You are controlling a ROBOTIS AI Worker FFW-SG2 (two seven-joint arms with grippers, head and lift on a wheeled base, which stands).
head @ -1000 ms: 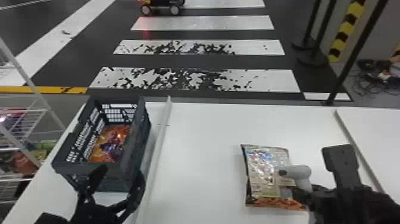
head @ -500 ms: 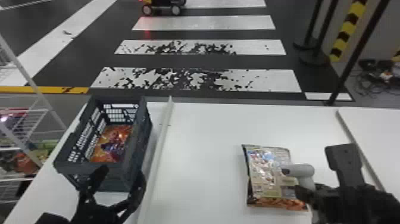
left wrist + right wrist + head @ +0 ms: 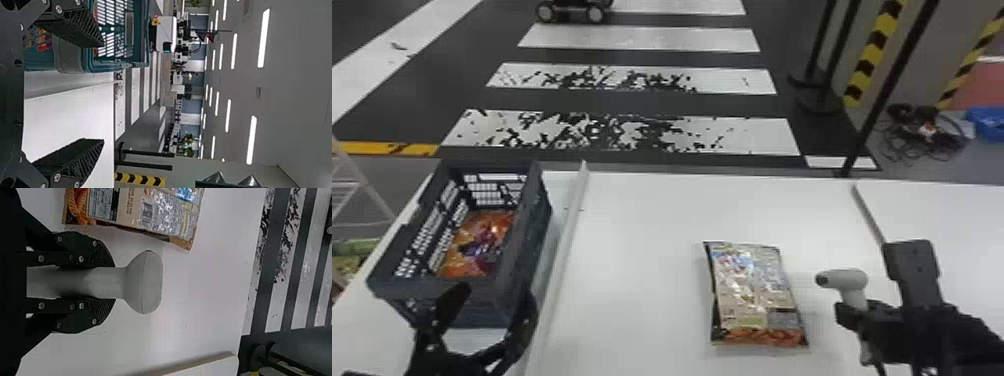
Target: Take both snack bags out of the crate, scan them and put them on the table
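White surface [image 3: 642, 240]: supporting crate and second bag. Plastic crate [image 3: 529, 250]: standing left, holding one snack bag [image 3: 477, 245]. Second bag [image 3: 757, 295]: lying right. Left pincer [image 3: 102, 92]: gaping, holding nothing. Right pincer [image 3: 113, 283]: clamping handheld scanner [image 3: 842, 280]. Barcode [image 3: 147, 213]: risking misreads, glossy wrinkles possibly causing glare.

Scanner handle [image 3: 853, 297]: part-hidden by right pincer [image 3: 854, 314] | crated snack bag [image 3: 482, 245]: print blurred | wheeled thing [image 3: 572, 10] (cart, perhaps): top cut off

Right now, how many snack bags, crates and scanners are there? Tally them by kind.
Dark plastic crate: 1
Light grey handheld scanner: 1
Snack bags: 2, the shiny orange-and-purple bag in the crate, the shiny beige-and-silver bag on the white table
Total: 4
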